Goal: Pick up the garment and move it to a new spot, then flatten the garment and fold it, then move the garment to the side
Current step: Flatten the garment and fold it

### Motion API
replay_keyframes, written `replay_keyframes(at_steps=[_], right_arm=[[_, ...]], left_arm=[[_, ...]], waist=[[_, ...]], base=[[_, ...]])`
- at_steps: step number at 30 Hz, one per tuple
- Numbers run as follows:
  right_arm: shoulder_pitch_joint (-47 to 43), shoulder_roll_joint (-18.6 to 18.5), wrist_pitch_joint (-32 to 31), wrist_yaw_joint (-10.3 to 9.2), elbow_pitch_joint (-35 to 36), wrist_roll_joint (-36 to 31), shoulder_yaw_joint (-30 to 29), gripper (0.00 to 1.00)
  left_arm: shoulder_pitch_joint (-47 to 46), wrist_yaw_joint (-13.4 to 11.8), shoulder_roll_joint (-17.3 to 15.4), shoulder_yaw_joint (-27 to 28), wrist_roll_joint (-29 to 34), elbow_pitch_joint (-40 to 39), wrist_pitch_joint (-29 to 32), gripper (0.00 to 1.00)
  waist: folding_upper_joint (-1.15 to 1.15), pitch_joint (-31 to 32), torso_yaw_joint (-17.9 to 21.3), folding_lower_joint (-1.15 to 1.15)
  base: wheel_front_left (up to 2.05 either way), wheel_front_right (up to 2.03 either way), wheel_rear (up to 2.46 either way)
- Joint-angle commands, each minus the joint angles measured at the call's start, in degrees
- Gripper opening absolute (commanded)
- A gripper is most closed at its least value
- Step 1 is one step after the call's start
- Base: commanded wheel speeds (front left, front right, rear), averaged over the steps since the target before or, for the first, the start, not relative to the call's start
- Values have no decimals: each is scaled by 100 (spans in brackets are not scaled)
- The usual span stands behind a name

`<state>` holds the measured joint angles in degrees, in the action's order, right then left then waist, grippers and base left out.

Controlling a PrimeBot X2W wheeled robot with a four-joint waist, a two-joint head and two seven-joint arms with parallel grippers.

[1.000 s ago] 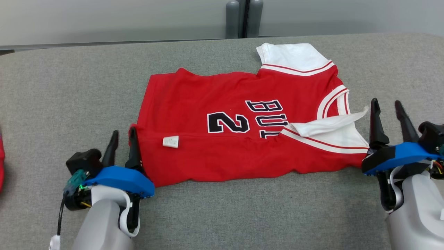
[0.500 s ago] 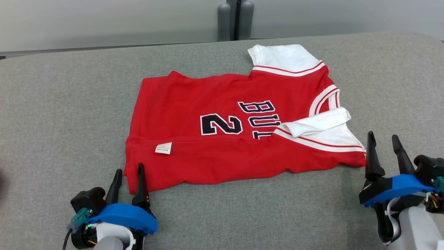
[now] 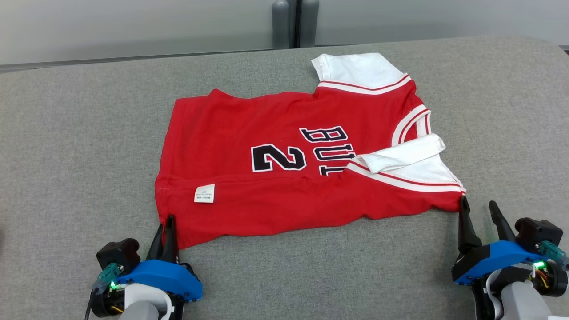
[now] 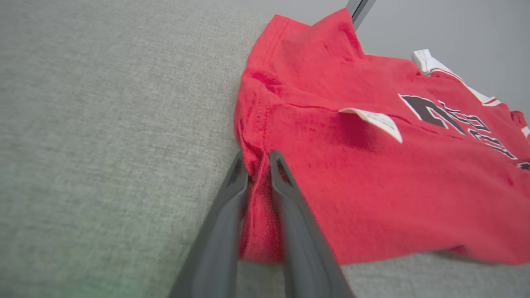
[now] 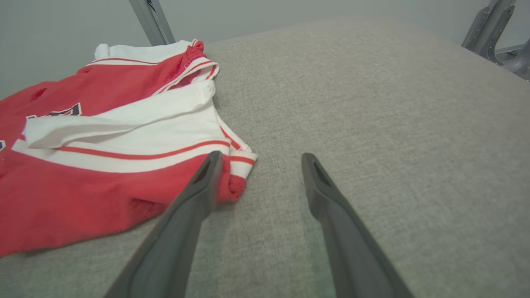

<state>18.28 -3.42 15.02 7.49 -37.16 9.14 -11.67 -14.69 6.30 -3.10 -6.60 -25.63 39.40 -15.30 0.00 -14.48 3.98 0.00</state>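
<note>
A red jersey [image 3: 284, 164] with white sleeves and a black "2" lies folded on the grey table [image 3: 80, 146], its near half doubled over so a white label [image 3: 204, 194] faces up. My left gripper [image 3: 166, 224] is shut on the jersey's near left corner; in the left wrist view red cloth [image 4: 257, 194] is pinched between the fingers [image 4: 223, 219]. My right gripper [image 3: 478, 206] stands open at the near right corner. In the right wrist view its left finger [image 5: 203, 182] touches the red hem [image 5: 234, 182] and the other finger [image 5: 319, 182] is over bare table.
Grey metal posts [image 3: 289, 22] stand behind the table's far edge against a pale wall. In the right wrist view a grey chair base [image 5: 497, 37] shows past the table's right side. Bare grey cloth surrounds the jersey on all sides.
Both grippers have pulled back toward the near edge. The left one has shut on the jersey's near left corner. The right one stays open, now at the near right corner. The camera shifted slightly.
</note>
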Motion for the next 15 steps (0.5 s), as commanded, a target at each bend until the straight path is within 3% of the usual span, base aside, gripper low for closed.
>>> replay_keyframes(at_steps=[1, 11, 12, 13, 15], right_arm=[[16, 18, 23, 1, -32, -22, -14, 100], [315, 49, 8, 1, -701, 238, 240, 100], [330, 53, 5, 1, -783, 263, 317, 11], [342, 58, 0, 3, -836, 314, 387, 0], [344, 54, 0, 3, -827, 386, 453, 0]], left_arm=[[-61, 61, 39, -69, 13, 88, 27, 0], [-173, 131, 56, -337, -183, 121, 28, 0], [-171, 135, 58, -358, -196, 113, 28, 0], [-160, 137, 58, -354, -230, 97, 28, 0], [-127, 133, 47, -339, -232, 72, 26, 0]], waist=[[0, -9, -9, 0], [0, -107, -161, 0], [0, -105, -180, 0], [0, -99, -197, 0], [0, -67, -224, 0]], base=[[0, 0, 0], [0, 0, 0], [0, 0, 0], [0, 0, 0], [0, 0, 0]])
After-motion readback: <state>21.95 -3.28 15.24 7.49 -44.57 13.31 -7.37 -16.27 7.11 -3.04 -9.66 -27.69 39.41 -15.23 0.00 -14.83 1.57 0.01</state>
